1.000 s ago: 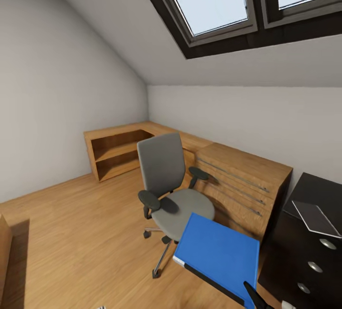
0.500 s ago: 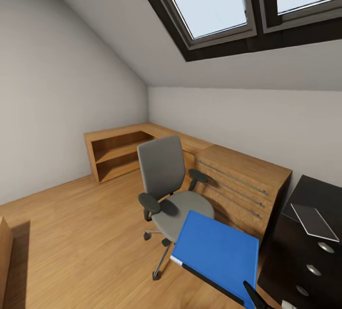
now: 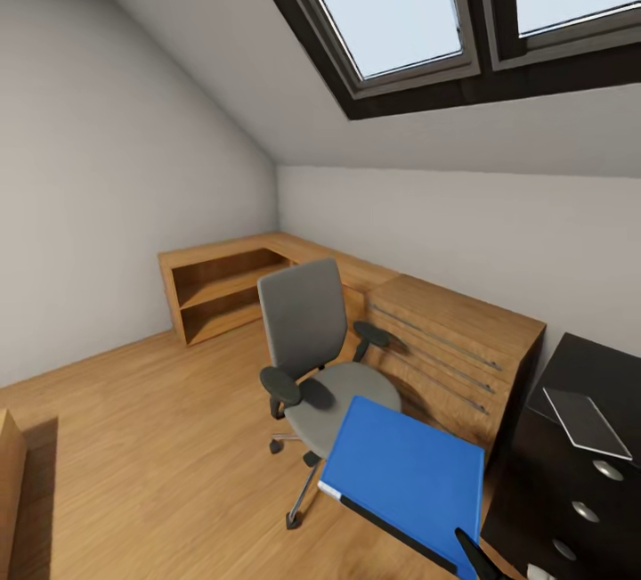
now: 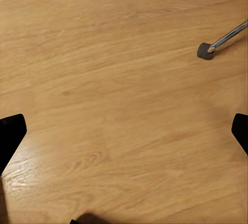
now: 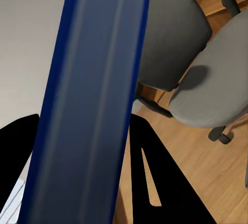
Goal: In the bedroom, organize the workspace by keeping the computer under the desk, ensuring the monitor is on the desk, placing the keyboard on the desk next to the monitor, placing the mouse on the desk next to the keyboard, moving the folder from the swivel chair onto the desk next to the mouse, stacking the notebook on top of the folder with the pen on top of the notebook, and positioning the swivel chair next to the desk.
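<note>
Bright skylight (image 3: pixel 418 5) daylight, soft shadows

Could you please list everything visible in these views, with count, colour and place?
Swivel chair: one, grey with black armrests, on the floor mid-room.
Folder: one, blue, held in front of the chair.
Desk: one, black, at right, with drawer knobs.
Flat grey item: one, on the desk top.
Cabinet: one, light wood, long handles, by the far wall.
Open shelf unit: one, light wood, in the corner.
Skylights: two, dark-framed, in the sloped ceiling.
Right gripper: black, shut on the folder.
Left gripper: black, open above the floor.
</note>
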{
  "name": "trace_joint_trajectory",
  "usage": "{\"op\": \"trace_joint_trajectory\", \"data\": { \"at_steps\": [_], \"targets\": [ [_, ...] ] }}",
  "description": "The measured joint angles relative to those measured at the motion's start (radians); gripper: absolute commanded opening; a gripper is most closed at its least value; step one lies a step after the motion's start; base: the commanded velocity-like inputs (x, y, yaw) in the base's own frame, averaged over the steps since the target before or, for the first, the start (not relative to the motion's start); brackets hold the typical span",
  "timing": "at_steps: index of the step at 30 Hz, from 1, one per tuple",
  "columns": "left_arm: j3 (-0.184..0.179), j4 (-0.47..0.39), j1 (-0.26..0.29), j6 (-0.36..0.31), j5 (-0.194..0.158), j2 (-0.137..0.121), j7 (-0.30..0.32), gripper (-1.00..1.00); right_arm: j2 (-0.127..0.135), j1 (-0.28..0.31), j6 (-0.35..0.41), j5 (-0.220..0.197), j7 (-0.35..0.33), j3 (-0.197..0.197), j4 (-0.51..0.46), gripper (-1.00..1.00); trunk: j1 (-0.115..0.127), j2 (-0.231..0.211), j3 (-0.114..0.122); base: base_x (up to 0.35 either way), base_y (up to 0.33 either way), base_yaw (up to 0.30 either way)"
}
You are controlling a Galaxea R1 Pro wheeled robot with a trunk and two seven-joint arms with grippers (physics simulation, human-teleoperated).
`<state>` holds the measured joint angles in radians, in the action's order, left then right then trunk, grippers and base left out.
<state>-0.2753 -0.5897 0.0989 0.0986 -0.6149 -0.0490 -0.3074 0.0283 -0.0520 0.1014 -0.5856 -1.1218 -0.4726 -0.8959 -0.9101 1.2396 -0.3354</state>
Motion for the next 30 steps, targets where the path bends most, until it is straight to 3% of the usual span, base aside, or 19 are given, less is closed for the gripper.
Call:
{"op": "trace_joint_trajectory", "data": {
  "at_steps": [15,16,17,20,30],
  "targets": [
    [-0.005,0.033,0.000,0.000,0.005,0.027,0.000,1.00,-0.001,0.000,-0.084,0.000,0.039,-0.002,0.058,-1.00,0.058,-0.105,0.047,0.000,0.000,-0.230],
    [-0.008,0.041,0.000,0.000,0.023,0.035,0.000,1.00,-0.001,0.000,-0.088,-0.001,0.055,-0.002,0.058,-1.00,0.061,-0.112,0.050,0.000,0.000,-0.298],
    [-0.009,0.052,0.000,0.001,0.067,0.044,0.000,1.00,-0.001,0.000,-0.091,-0.002,0.075,-0.002,0.059,-1.00,0.065,-0.119,0.053,0.000,0.000,-0.298],
    [-0.010,0.060,0.000,0.002,0.113,0.052,-0.001,1.00,-0.001,0.000,-0.093,-0.002,0.086,-0.002,0.059,-1.00,0.077,-0.140,0.063,0.000,0.000,-0.299],
    [-0.010,0.064,0.000,0.002,0.131,0.058,-0.002,1.00,-0.001,0.000,-0.173,-0.003,0.141,-0.001,0.076,-1.00,0.115,-0.210,0.094,0.000,0.000,-0.300]
  ]
}}
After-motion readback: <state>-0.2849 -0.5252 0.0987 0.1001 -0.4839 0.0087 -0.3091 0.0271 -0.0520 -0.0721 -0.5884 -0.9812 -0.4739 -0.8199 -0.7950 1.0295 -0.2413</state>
